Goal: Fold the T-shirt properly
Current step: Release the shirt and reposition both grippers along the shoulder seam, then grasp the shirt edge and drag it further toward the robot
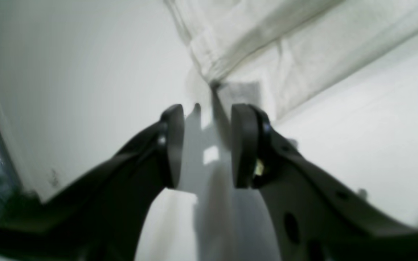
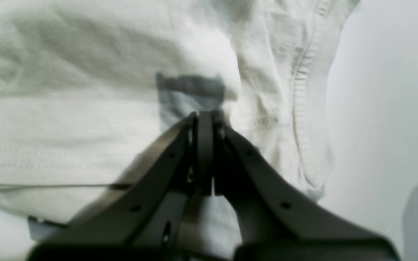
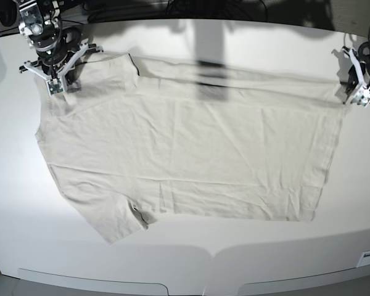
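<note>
Folding T-shirt [image 3: 191, 142] lengthwise, probably, with right gripper [image 3: 66, 85] closed over cloth, grip unclear, and left gripper [image 1: 208, 145] open, empty, needing to approach corner just ahead.

Base view looks down from above, whole T-shirt [image 3: 191, 142] in frame; 2 wrist views, close in, show separate parts.
</note>
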Robot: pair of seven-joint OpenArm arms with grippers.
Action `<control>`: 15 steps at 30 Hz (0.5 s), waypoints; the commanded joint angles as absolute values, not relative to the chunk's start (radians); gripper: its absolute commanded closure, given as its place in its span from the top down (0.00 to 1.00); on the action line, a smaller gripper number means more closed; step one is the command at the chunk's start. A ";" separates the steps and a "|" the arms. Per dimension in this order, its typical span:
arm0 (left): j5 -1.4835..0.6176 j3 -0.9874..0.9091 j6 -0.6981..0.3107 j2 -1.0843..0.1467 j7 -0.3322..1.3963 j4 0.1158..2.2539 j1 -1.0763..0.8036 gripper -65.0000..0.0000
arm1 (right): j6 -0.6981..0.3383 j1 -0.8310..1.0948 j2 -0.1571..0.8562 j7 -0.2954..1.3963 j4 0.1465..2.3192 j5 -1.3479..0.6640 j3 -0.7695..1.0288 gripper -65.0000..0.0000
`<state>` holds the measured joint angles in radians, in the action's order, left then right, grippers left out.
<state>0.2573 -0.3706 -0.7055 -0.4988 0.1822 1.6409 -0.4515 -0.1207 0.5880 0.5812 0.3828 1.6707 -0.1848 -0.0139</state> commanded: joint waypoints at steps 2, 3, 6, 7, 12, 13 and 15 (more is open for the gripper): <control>0.396 -0.348 -0.698 -0.545 0.026 1.657 -0.500 0.33 | -0.124 0.587 0.593 0.405 1.675 -0.183 -0.012 0.00; 0.478 -0.328 -0.698 -0.562 -0.049 1.657 -0.523 0.33 | -0.124 0.582 0.593 0.409 1.675 -0.183 -0.012 0.00; 0.648 -0.270 -0.698 -0.596 -0.170 1.657 -0.569 0.33 | -0.124 0.576 0.593 0.408 1.675 -0.184 -0.012 0.00; 0.669 -0.257 -0.698 -0.597 -0.173 1.657 -0.570 0.33 | -0.124 0.576 0.593 0.408 1.675 -0.187 -0.012 0.00; 0.681 -0.212 -0.698 -0.596 -0.173 1.656 -0.539 0.33 | -0.124 0.577 0.593 0.411 1.675 -0.186 -0.012 0.00; 0.681 -0.205 -0.698 -0.596 -0.173 1.656 -0.529 0.33 | -0.124 0.577 0.593 0.413 1.675 -0.186 -0.012 0.00; 0.681 -0.194 -0.698 -0.596 -0.162 1.654 -0.510 0.33 | -0.124 0.577 0.593 0.416 1.675 -0.186 -0.012 0.00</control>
<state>0.6876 -0.1852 -0.7105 -0.5789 -0.1558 1.6424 -0.5144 -0.1207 0.5709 0.5812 0.3988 1.6703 -0.1852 -0.0139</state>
